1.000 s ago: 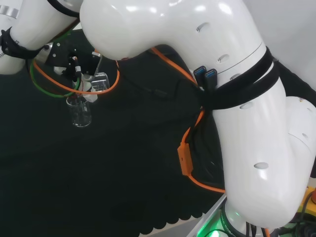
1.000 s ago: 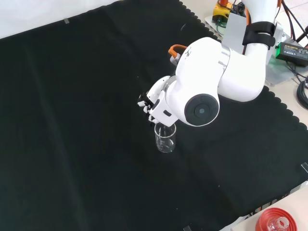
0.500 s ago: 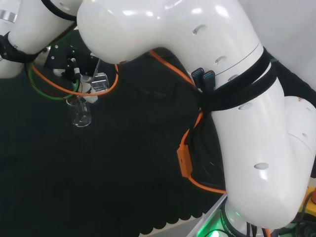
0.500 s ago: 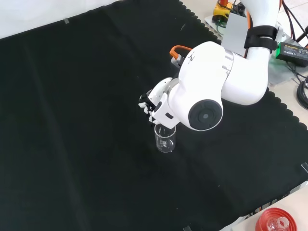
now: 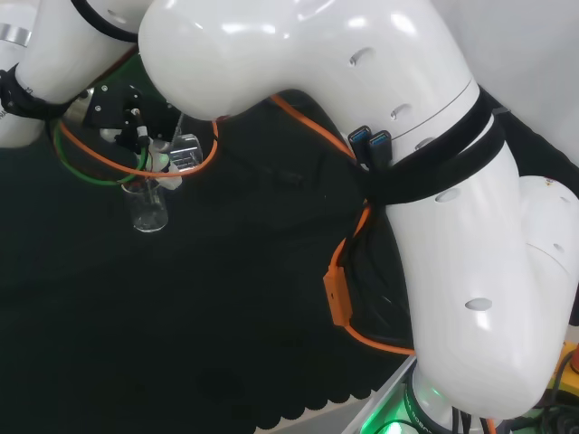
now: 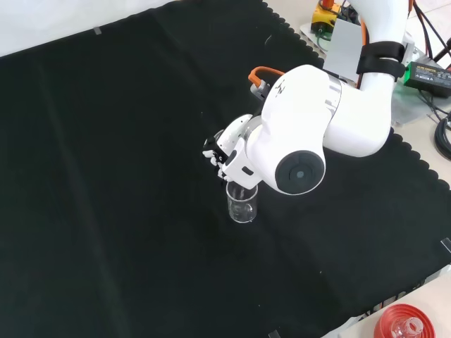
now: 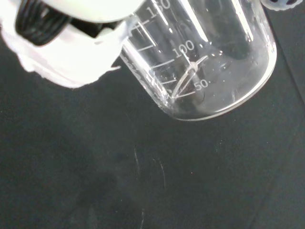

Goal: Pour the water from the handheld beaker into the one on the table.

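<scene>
The hand (image 6: 227, 151) hung just above the clear beaker (image 6: 242, 203) standing on the table (image 6: 106, 176), presumably to pour; whether its fingers gripped anything, I couldn't tell.

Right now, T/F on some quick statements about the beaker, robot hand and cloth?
1. A clear beaker stands upright on the black cloth. True.
2. The robot hand sits right above the beaker in the front view. True.
3. The beaker lies on its side. False: it stands upright.
4. A red ribbed ring shows at the front view's bottom right corner. True.
5. The cloth is white. False: it is black.
</scene>
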